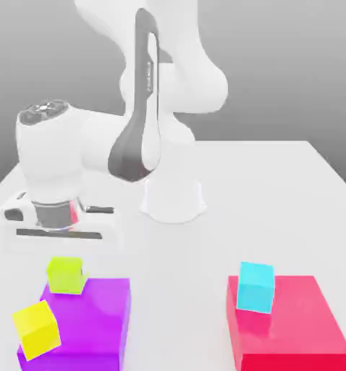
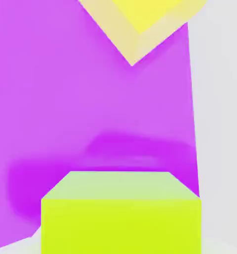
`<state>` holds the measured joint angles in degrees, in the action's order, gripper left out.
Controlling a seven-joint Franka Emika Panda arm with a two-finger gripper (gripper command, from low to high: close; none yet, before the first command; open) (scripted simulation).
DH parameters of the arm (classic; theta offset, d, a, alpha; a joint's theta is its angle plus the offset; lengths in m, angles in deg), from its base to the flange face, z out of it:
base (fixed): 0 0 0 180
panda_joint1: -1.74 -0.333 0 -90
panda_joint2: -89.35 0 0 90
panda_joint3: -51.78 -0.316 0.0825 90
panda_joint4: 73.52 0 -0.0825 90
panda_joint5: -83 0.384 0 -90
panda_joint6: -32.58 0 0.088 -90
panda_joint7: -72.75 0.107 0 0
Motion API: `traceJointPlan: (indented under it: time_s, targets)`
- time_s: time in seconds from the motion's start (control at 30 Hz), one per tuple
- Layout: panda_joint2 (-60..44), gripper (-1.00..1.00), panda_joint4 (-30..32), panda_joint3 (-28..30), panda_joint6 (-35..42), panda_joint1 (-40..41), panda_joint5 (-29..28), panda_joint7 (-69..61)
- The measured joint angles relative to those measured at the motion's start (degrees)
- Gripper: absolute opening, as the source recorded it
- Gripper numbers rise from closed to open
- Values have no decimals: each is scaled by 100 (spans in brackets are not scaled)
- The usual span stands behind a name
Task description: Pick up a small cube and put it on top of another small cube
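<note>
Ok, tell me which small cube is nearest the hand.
The lime yellow-green cube, at the end of the purple block towards the robot's base. The pure-yellow cube and both cyan cubes are farther off.

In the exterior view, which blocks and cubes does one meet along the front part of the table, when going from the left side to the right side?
Yellow cube, purple block, red block, cyan cube.
</note>
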<state>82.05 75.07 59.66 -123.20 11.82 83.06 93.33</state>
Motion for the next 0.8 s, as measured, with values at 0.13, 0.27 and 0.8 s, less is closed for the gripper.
traceJointPlan:
  time_s: [0.13,0.27,0.8]
  targets:
    - [-309,-100,-698,-587,389,-553,-178,-184]
    - [-610,-100,-1358,-1140,759,-1125,-366,-346]
    - [-2014,100,-2929,-2155,1028,-2701,-1104,-535]
